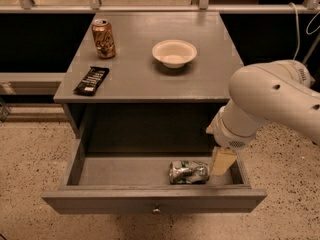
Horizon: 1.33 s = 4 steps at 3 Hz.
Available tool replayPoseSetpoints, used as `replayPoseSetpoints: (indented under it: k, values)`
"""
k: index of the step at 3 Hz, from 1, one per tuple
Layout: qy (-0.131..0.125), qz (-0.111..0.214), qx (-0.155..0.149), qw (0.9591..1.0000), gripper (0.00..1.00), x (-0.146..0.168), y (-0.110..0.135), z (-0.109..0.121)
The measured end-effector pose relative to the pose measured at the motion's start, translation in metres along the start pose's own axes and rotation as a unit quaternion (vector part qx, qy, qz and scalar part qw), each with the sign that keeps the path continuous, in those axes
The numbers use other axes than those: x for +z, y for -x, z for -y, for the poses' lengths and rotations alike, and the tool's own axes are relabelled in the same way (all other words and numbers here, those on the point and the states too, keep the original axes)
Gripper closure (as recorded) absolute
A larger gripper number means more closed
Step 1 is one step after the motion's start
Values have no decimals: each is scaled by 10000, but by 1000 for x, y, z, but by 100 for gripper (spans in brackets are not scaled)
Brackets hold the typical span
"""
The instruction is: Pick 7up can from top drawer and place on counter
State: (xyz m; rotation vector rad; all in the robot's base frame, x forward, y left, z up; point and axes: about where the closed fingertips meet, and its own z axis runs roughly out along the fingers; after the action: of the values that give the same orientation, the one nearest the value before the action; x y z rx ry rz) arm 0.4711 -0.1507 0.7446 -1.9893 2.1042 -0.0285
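Note:
The 7up can (188, 172), small, silvery and dented with green and white markings, lies on its side on the floor of the open top drawer (100, 200), right of the middle and near the front panel. The drawer's round knob (156, 210) shows on that panel. My gripper (222, 161) hangs from the white arm (270, 101) and reaches down into the drawer's right end, just right of the can and close to it. I cannot see it touching the can. The grey counter (135, 69) lies above the drawer.
On the counter stand a taller gold-orange can (103, 38) at the back left, a white bowl (174, 52) at the middle back and a dark snack bar (91, 80) at the front left. Speckled floor surrounds the cabinet. A railing runs behind it.

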Motion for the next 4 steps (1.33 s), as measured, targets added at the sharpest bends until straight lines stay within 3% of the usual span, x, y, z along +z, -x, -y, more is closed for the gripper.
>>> replayPoseSetpoints:
  k: [1,4]
  values:
    - [211,27,-64,9998,22,36,2,-4]
    - [439,52,-62,9990,28,82,5,-2]
